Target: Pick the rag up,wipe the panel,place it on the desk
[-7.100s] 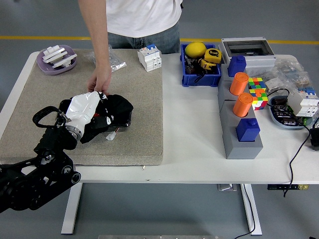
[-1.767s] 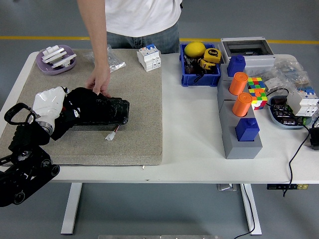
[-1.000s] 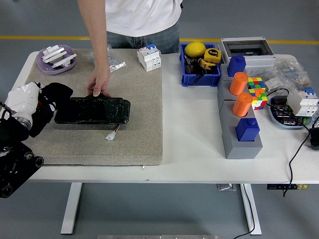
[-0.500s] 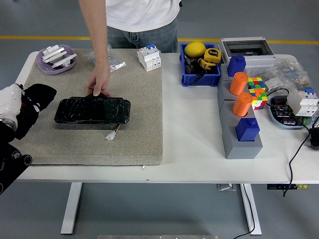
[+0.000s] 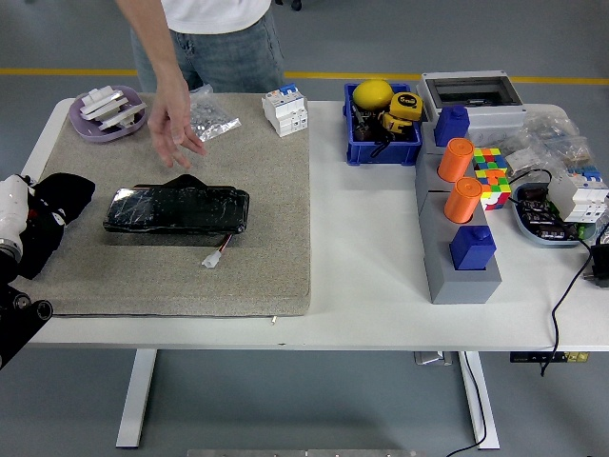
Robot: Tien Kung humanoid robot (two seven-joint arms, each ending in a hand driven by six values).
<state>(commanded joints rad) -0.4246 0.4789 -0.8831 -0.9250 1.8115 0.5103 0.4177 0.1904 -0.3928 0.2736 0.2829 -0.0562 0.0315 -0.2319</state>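
Left hand [image 5: 11,221] is gripping black rag [image 5: 55,205] in closed fingers at the tan mat's [image 5: 266,238] left edge, apart from the black panel [image 5: 177,209] lying flat mid-mat, while a person's open hand [image 5: 174,124] is hovering above the panel's far side.

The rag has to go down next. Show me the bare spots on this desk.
Bare mat lies in front of the black panel, and bare white tabletop lies between the mat's right edge and the grey block stand. The far right is crowded with parts and cables.
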